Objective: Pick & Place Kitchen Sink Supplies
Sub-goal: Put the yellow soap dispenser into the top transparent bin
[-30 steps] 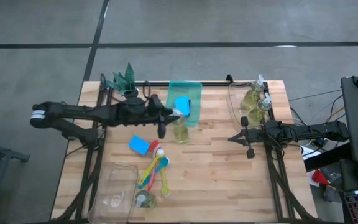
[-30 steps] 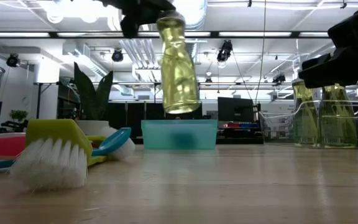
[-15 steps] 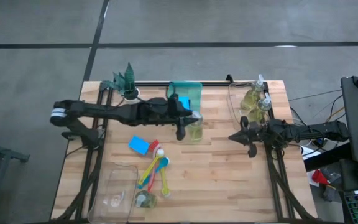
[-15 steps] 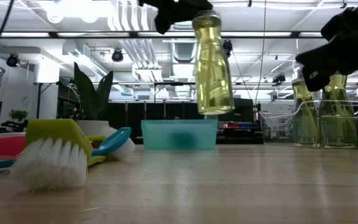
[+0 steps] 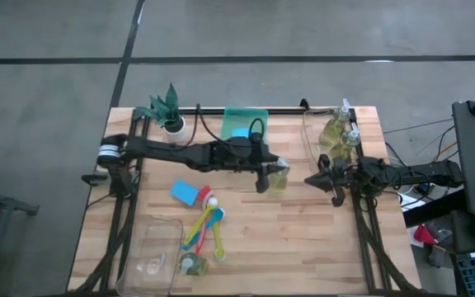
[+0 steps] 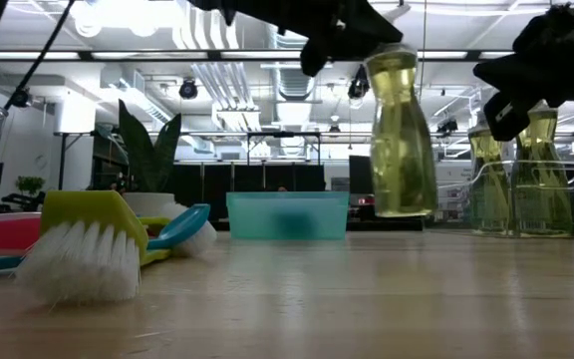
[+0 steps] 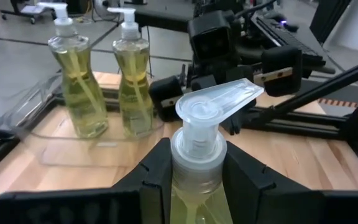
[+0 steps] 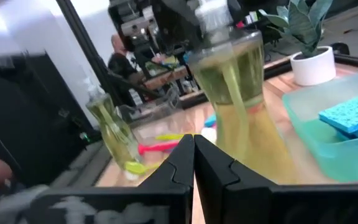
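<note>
Left gripper (image 5: 269, 171) clamps a clear yellowish-soap pump bottle (image 5: 278, 176) mid-air, approx. halfway to the clear plastic tray (image 5: 313, 142) w/ two soap bottles (image 5: 340, 132) already in; right gripper (image 5: 318, 180) waits pinched closed nearby (brushes (image 5: 205, 228), blue sponge (image 5: 185, 193) etc. still loose).

Bright overhead light, blurred foreground

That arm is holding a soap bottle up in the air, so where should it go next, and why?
Probably on toward the clear tray, where two soap bottles stand. The left gripper holds the lifted bottle above the table, short of that tray.
</note>
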`<action>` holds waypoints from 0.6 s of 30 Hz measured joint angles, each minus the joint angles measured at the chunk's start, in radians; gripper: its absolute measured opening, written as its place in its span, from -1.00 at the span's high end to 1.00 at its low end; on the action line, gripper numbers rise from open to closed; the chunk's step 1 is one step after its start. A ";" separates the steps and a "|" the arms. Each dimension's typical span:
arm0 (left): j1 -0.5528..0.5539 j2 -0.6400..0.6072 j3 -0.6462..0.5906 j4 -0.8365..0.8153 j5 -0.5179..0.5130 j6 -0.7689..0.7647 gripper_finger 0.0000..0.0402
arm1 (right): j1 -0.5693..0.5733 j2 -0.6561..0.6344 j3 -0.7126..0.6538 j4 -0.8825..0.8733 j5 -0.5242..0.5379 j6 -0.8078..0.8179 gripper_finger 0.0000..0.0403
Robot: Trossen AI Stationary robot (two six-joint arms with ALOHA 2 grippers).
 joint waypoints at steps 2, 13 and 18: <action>0.000 0.020 0.010 0.022 0.014 -0.002 0.51 | 0.000 0.000 0.000 0.020 0.000 0.018 0.96; -0.006 0.081 0.015 0.039 0.022 -0.008 0.51 | 0.000 0.000 0.000 0.066 0.000 0.028 0.96; -0.007 0.081 0.015 0.038 0.022 -0.006 0.50 | 0.000 0.000 0.000 0.130 0.000 0.060 0.96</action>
